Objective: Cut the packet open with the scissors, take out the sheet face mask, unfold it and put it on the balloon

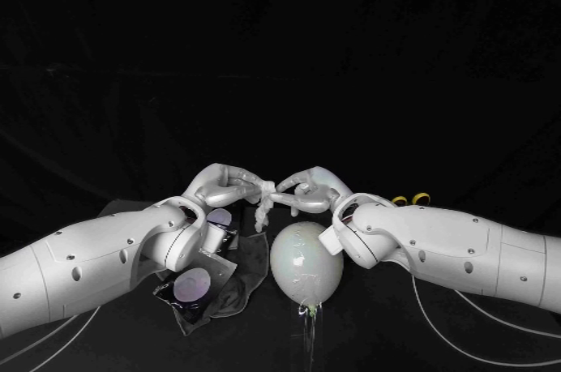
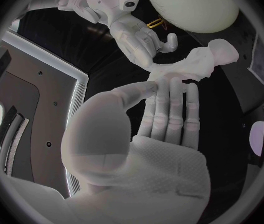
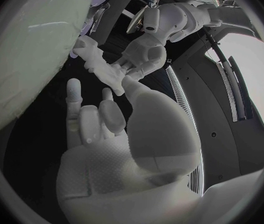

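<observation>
The sheet face mask point(image 1: 263, 213) is a white, crumpled strand held over the table between my two hands. My left hand point(image 1: 224, 186) pinches one end of it, and my right hand point(image 1: 306, 186) is at the same end, fingertips nearly touching. In the left wrist view the mask point(image 2: 197, 63) bunches beyond my left hand point(image 2: 163, 109), with my right hand point(image 2: 135, 37) close to it on the far side. The pale balloon point(image 1: 306, 261) lies on the table just below the hands. The dark opened packet point(image 1: 199, 287) lies under my left forearm. The scissors' yellow handles point(image 1: 412, 199) peek out behind my right arm.
Thin cables point(image 1: 468, 323) trail across the black table under my right arm. The balloon's knotted neck point(image 1: 310, 310) points toward the near edge. The balloon point(image 3: 26, 50) bulges close beside my right hand point(image 3: 107, 124) in the right wrist view.
</observation>
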